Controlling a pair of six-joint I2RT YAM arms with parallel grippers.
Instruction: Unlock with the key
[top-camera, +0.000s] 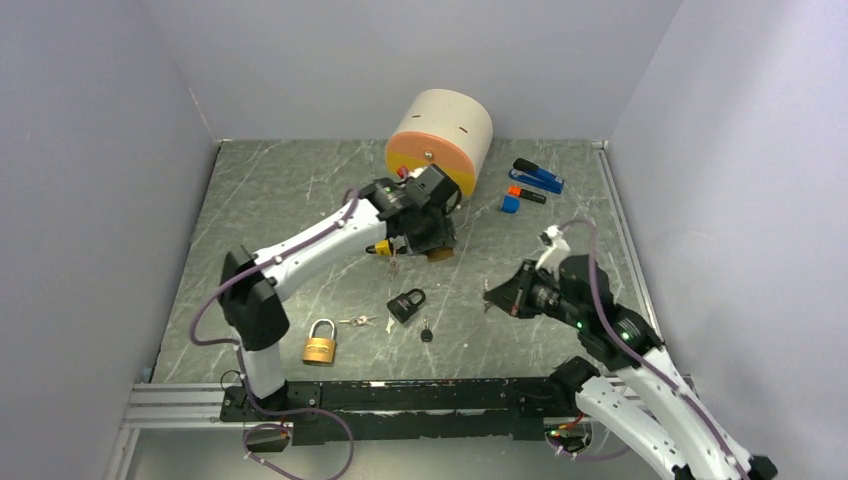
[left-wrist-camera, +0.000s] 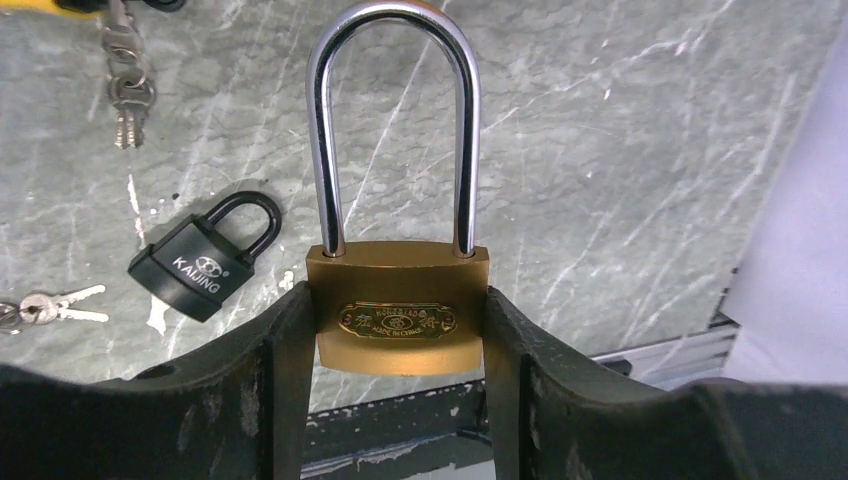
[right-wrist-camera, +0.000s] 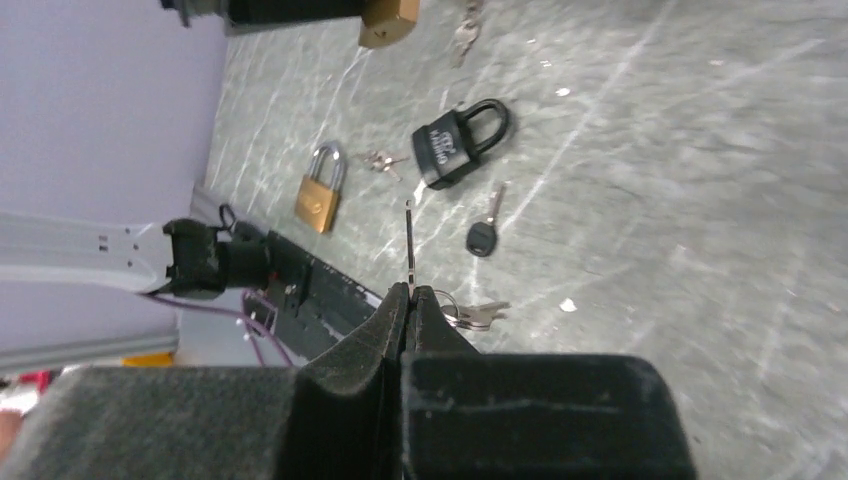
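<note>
While left fingers (left-wrist-camera: 290, 350) clamp the brass padlock (left-wrist-camera: 400, 320) by its body, mid-frame in the top view and seemingly off the bench (left-wrist-camera: 620, 150), right fingers (right-wrist-camera: 385, 325) pinch the key (right-wrist-camera: 411, 240), blade out, lower right, well apart. Both look picked up. Shackle is closed. Left to do: insert, turn.

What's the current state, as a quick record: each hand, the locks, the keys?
left hand: shut on long-shackle brass padlock, one finger on each side of its body
held lock's shackle: both legs seated in the body
right hand: shut on key, blade sticking out past the fingertips
key in lock: not yet, hands apart
on table: black padlock, black-headed key, second brass padlock, small keys
</note>
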